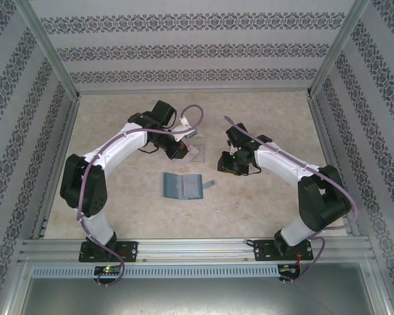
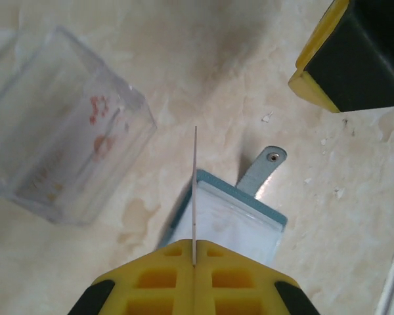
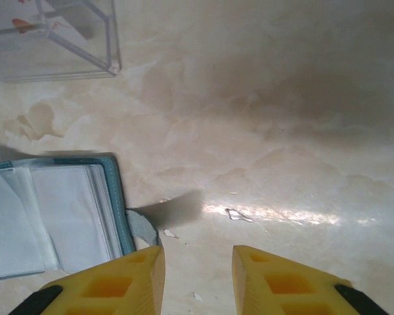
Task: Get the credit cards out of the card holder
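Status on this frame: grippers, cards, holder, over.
Left gripper shut on one thin card, edge-on. Right gripper open, empty, beside the card holder, which lies open on the table. Clear tray nearby; nothing in the way.

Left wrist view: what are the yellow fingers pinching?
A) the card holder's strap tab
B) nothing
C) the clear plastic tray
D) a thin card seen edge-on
D: the left fingers are shut on a thin credit card standing edge-on over the open card holder, apart from the clear plastic tray.
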